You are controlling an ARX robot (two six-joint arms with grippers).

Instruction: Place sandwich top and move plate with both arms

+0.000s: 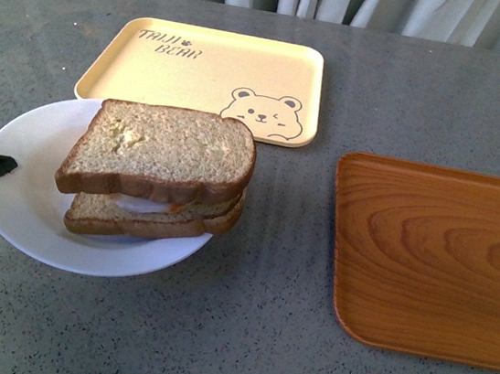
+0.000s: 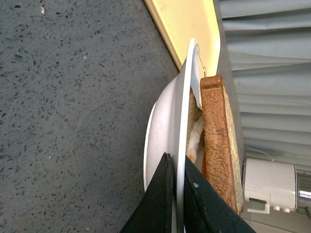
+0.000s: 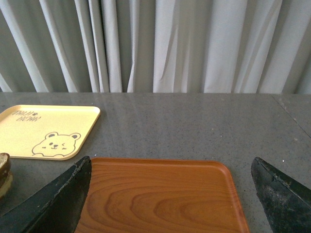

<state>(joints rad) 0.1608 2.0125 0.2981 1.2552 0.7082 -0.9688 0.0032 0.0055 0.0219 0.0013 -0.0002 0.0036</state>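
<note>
**Sandwich top** point(image 1: 158, 149), a square slice of brown wholemeal bread with a darker crust: in place. It lies flat on the stack, over a pale filling and a matching lower bread slice point(image 1: 139, 220), and is slightly skewed against that slice. The first part of the task is judged complete.

**Round white shallow plate** point(image 1: 17, 207): carries the sandwich and is held up off the grey speckled desk point(image 1: 240, 333) by the left claw. Its far rim meets the near edge of the yellow rectangular bear tray point(image 1: 210, 67). Whether they touch cannot be told.

**Left claw** point(image 2: 176, 162): its black fingers are clamped on the plate's rim, one above and one beneath, at the plate's left side.

**Right claw** point(image 3: 171, 162): its fingers are spread wide and hold nothing. It is poised in front of the brown rectangular wooden tray point(image 1: 434, 257), well apart from the plate.

**Outstanding:** moving the plate with both arms. Only one arm has a grip, and the right claw has not yet taken the opposite rim. The destination is not stated. The bare wooden tray looks the likely one, though that is a judgement.

**Risk:** holding it up from one side alone could tilt the plate and could slide the loose top slice.
</note>
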